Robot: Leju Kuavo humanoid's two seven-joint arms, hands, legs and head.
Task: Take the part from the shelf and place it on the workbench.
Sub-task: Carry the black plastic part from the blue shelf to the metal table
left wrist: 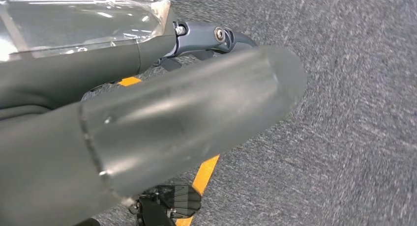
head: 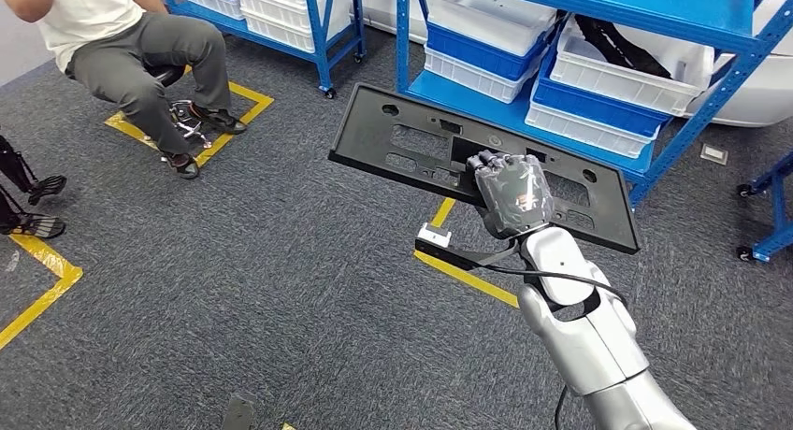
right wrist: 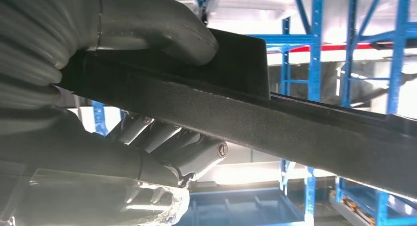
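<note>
In the head view a long flat black plastic part (head: 402, 136) with several cut-outs hangs in the air above the carpet, just in front of the blue shelf (head: 711, 19). My right hand (head: 510, 192) grips it along its near edge, right of its middle. The right wrist view shows the part (right wrist: 295, 127) edge-on, with my thumb (right wrist: 147, 24) on one face and the darker fingers (right wrist: 167, 142) on the other. My left hand (left wrist: 147, 127) hangs over the grey carpet with nothing in it, thumb and fingers stretched out.
The shelf's lower levels hold white and blue bins (head: 608, 75). A second blue rack (head: 281, 9) stands at the back left. A person (head: 131, 37) sits at the upper left, feet on a yellow-taped square. Yellow floor tape (head: 468, 276) runs below the part. A wheeled blue frame (head: 771, 215) is at right.
</note>
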